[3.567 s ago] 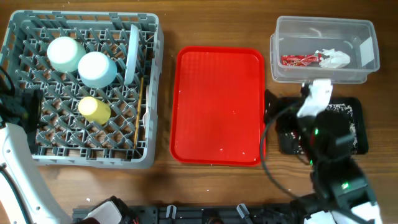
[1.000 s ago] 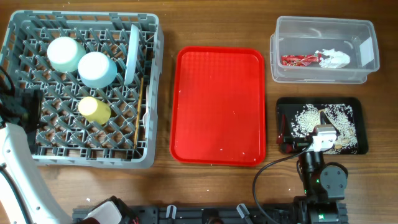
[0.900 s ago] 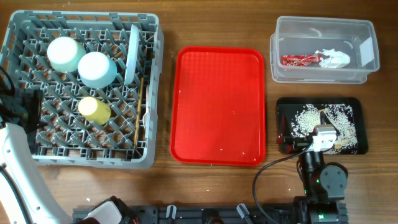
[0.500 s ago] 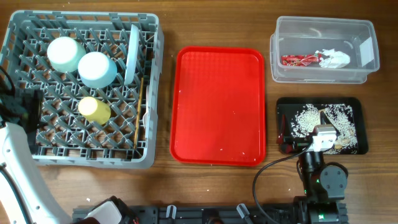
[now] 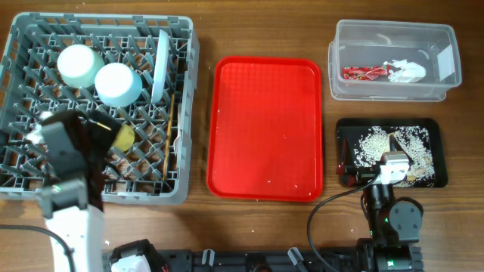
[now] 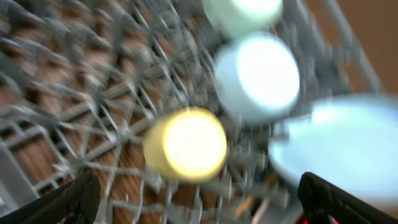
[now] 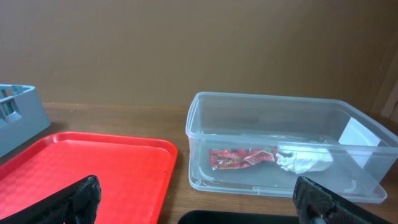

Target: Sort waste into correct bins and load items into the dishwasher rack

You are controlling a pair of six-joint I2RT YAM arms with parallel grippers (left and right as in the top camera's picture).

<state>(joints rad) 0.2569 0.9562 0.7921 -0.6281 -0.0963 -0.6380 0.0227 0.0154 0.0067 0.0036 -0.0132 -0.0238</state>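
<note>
station state: both grippers spread wide

1. surroundings. a flat red tray [image 5: 265, 128] of smooth moulded plastic with rounded corners lies on the wooden table [image 5: 200, 227] between the rack and the two bins. we see the left arm [image 5: 72, 151] over the front of the rack, covering part of the yellow cup. the right arm [image 5: 392, 215] sits at the table's near edge, its tip over the front edge of the black tray.

2. grippers. the left gripper [image 6: 205, 202] has its fingers far apart, one at each lower corner of the blurred wrist view, clamped on nothing. the right gripper [image 7: 198, 208] is likewise spread and grips nothing.

3. rack. the grey rack [image 5: 98, 20] is a square crate with a lattice of upright pegs. it holds a pale green bowl [image 5: 80, 65] and a pale blue bowl [image 5: 118, 83], both upside down and just beside each other, the yellow cup [image 5: 125, 137], a plate [image 5: 159, 64] standing on edge, and thin wooden chopsticks [image 5: 169, 132].

4. bins. the clear tub [image 5: 393, 30], thin-walled and rectangular, contains a red wrapper [image 5: 363, 73] touching a crumpled white tissue [image 5: 406, 72]. the shallow black tray [image 5: 344, 125] carries loose whitish rice [image 5: 370, 143].
</note>
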